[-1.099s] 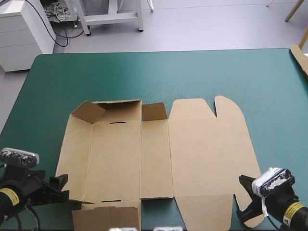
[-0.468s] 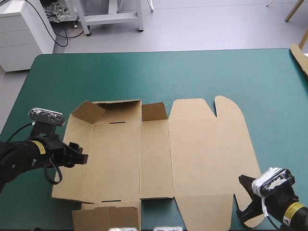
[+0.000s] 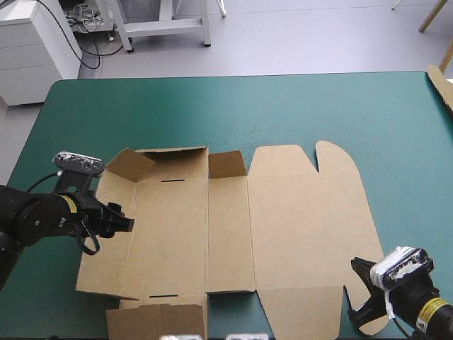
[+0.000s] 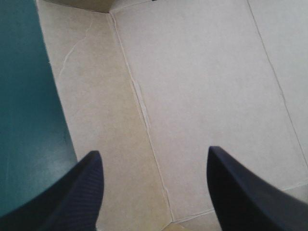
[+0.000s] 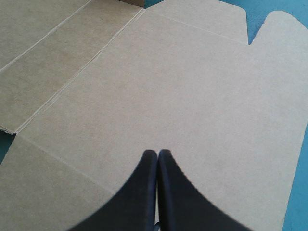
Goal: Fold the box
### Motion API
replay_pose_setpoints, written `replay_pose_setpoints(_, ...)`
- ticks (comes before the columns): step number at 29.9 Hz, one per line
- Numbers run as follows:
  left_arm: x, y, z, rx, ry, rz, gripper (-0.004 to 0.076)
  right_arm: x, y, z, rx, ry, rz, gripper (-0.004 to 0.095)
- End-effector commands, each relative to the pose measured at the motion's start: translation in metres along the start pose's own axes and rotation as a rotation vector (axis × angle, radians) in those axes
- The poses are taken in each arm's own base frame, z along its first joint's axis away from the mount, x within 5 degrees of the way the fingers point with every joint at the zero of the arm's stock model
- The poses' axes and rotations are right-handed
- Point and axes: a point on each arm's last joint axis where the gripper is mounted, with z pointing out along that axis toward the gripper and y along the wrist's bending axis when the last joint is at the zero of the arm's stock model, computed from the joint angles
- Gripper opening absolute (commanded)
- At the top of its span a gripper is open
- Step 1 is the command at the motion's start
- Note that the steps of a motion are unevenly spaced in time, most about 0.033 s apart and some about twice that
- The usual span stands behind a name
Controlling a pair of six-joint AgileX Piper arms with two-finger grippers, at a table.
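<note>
One table (image 3: 233, 106), teal-green cover. A brown box (image 3: 297, 212) lies on it as a cut sheet, opened out nearly flat over the near half, creased panels side by side from left to right. The rounded lid flap is toward the right, and small flaps at the sheet's far left edge tilt up. A strip of brown board (image 3: 440, 83) shows at the far right corner; cannot tell whether it rests on the cover.
</note>
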Motion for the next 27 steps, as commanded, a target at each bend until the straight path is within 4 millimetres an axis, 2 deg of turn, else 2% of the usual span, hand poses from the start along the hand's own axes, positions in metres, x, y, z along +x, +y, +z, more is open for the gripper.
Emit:
replay_pose_setpoints(1, -0.003, 0.012, -0.007, -0.033, -0.007, -0.041, 0.0442, -0.013, 0.0, -0.003, 0.0, -0.085, -0.008, -0.002)
replay_pose_setpoints(12, -0.009, 0.056, 0.009, -0.004, 0.045, -0.089, 0.0442, -0.013, 0.0, -0.003, 0.0, -0.085, -0.008, -0.002)
replay_pose_setpoints(17, -0.01, 0.077, 0.018, 0.022, 0.056, -0.163, 0.0442, -0.013, 0.0, -0.003, 0.0, -0.085, -0.008, -0.002)
replay_pose_setpoints(27, -0.011, 0.086, 0.023, 0.06, 0.05, -0.198, 0.0442, -0.013, 0.0, -0.003, 0.0, -0.085, -0.008, -0.0021)
